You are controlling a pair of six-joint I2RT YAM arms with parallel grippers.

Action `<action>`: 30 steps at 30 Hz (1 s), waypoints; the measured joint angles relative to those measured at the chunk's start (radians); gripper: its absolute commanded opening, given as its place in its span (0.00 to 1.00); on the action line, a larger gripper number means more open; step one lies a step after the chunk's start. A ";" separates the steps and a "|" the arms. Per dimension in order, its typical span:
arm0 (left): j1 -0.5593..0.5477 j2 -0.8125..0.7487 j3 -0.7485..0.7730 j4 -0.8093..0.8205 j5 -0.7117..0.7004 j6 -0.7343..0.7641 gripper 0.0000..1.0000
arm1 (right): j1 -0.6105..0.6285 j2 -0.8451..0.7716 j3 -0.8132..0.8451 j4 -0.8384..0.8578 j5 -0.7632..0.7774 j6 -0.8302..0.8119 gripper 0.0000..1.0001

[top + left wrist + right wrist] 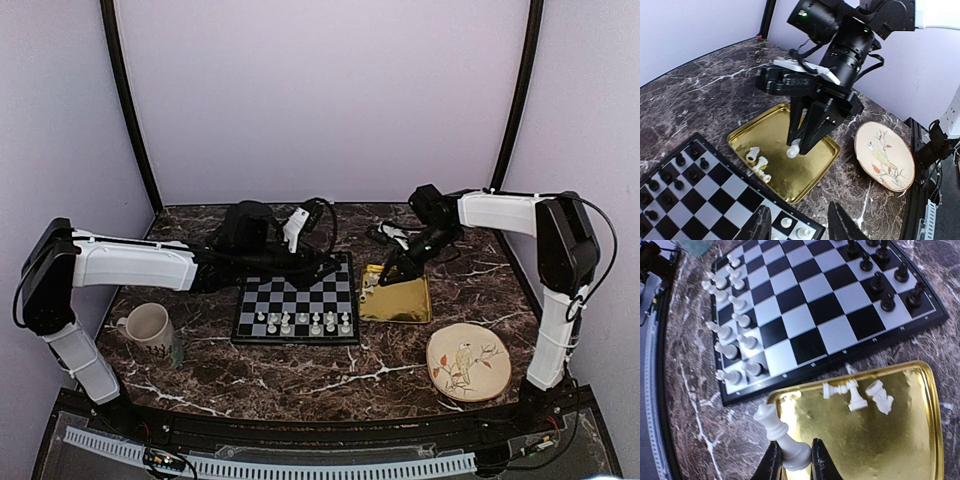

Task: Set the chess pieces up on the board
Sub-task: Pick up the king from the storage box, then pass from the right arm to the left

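The board (297, 305) lies mid-table with white chess pieces (302, 323) along its near rows and black ones on the far rows. My right gripper (792, 462) is shut on the base of a white chess piece (777, 432), held just above the gold tray (875, 440); it also shows in the left wrist view (792, 149). Three white pieces (857, 392) lie in the tray near the board. My left gripper (799, 225) is open and empty above the board's corner (790, 227), beside the tray.
A round bird-painted plate (468, 364) lies at the front right. A cream mug (148, 328) stands left of the board. The marble table (300, 380) is walled at the back and both sides.
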State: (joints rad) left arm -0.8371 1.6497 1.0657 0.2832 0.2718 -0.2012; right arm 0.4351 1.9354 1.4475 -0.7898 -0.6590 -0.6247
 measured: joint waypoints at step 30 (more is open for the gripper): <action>-0.040 0.327 0.146 0.274 0.159 -0.237 0.38 | 0.000 0.000 -0.015 0.010 -0.240 0.077 0.15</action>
State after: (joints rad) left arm -0.8772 1.9762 1.2114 0.5571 0.4305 -0.4377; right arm 0.4355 1.9354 1.4322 -0.7799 -0.8989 -0.5480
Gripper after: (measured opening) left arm 0.393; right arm 0.152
